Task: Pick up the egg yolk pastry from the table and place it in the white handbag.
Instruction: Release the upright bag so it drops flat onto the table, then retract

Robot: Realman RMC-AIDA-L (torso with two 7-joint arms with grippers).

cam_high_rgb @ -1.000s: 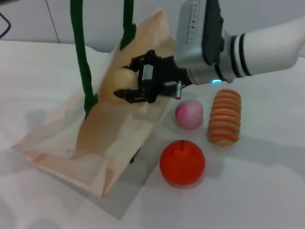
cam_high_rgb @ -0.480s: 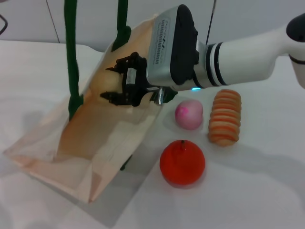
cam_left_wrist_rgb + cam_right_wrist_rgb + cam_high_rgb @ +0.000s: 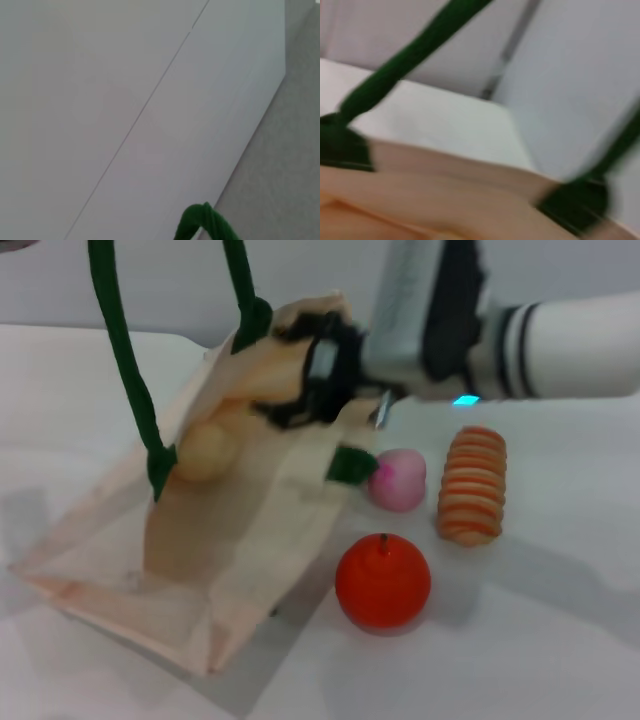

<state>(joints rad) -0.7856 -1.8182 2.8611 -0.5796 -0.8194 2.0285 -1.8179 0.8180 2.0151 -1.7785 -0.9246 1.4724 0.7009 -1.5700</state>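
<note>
The white handbag (image 3: 250,530) stands tilted on the table, its mouth held open by dark green handles (image 3: 120,350) that run up out of the head view. The egg yolk pastry (image 3: 205,450), a small tan ball, lies inside the bag against its far wall. My right gripper (image 3: 300,375) hovers at the bag's upper rim, to the right of the pastry and apart from it, fingers spread and empty. The right wrist view shows the bag's rim (image 3: 445,165) and a green handle (image 3: 405,62). My left gripper is out of view; the left wrist view shows only a bit of green handle (image 3: 205,222).
A pink-white bun (image 3: 397,478), a striped bread roll (image 3: 473,485) and an orange-red fruit (image 3: 382,580) lie on the white table (image 3: 540,640) to the right of the bag. A green handle tab on the bag's rim sits beside the bun.
My right gripper has let go of the pastry, which now rests lower in the bag, and has drawn back up and to the right. The bag's handles have shifted left.
</note>
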